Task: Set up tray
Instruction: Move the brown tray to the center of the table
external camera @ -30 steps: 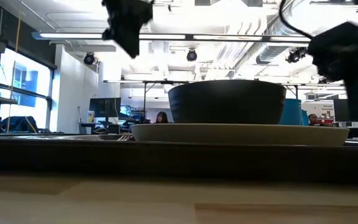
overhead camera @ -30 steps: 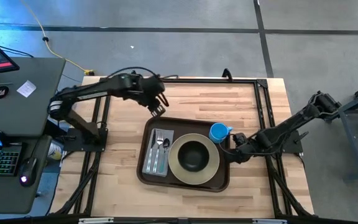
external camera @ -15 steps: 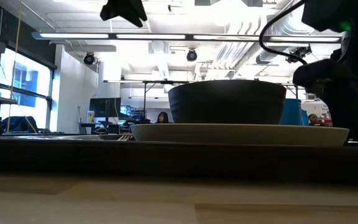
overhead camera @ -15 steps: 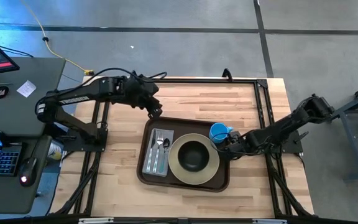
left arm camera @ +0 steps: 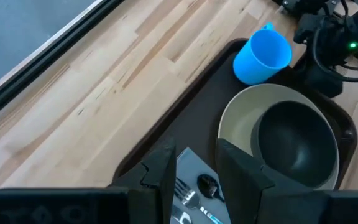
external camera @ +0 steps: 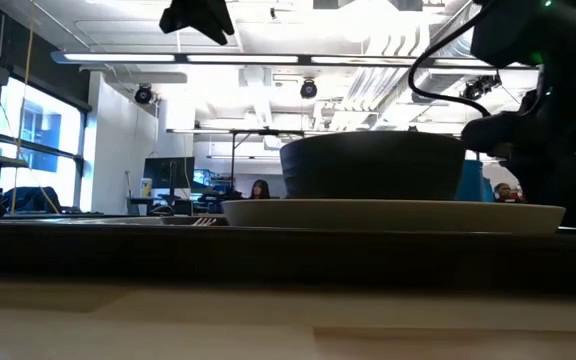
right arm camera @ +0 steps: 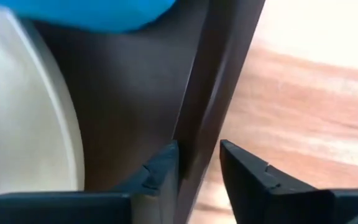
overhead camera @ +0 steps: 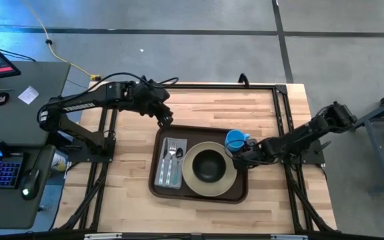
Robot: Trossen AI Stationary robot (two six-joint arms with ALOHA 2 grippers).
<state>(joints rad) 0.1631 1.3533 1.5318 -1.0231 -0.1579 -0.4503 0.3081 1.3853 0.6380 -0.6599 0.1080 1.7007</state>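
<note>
The large dark brown rectangular tray (overhead camera: pixel 199 195) with rounded corners and a low rim lies on the pale wooden table (overhead camera: pixel 129 167), between the two arms. The right gripper (overhead camera: pixel 237 157) is down at the tray's right rim, and in the right wrist view its two dark fingers (right arm camera: pixel 165 163) straddle that rim (right arm camera: pixel 211 99), one inside and one outside, closing on it.

Just inside the rim from this gripper stands a bright blue plastic cup (overhead camera: pixel 235 141) with a small handle, touching or nearly touching the gripper. Beside the cup, further into the tray, sits a round cream-coloured plate (overhead camera: pixel 209 169), and on the plate rests a dark grey bowl (overhead camera: pixel 209 167); whether anything is in the cup or bowl cannot be told. On the tray's far side from the right gripper lies a grey folded napkin (overhead camera: pixel 169 163) carrying silver cutlery (overhead camera: pixel 172 160), a fork and a spoon among it.

The left gripper (overhead camera: pixel 166 120) hangs above the table just beyond the tray's back left corner, touching nothing, its fingers (left arm camera: pixel 160 177) apart with only a narrow gap.
</note>
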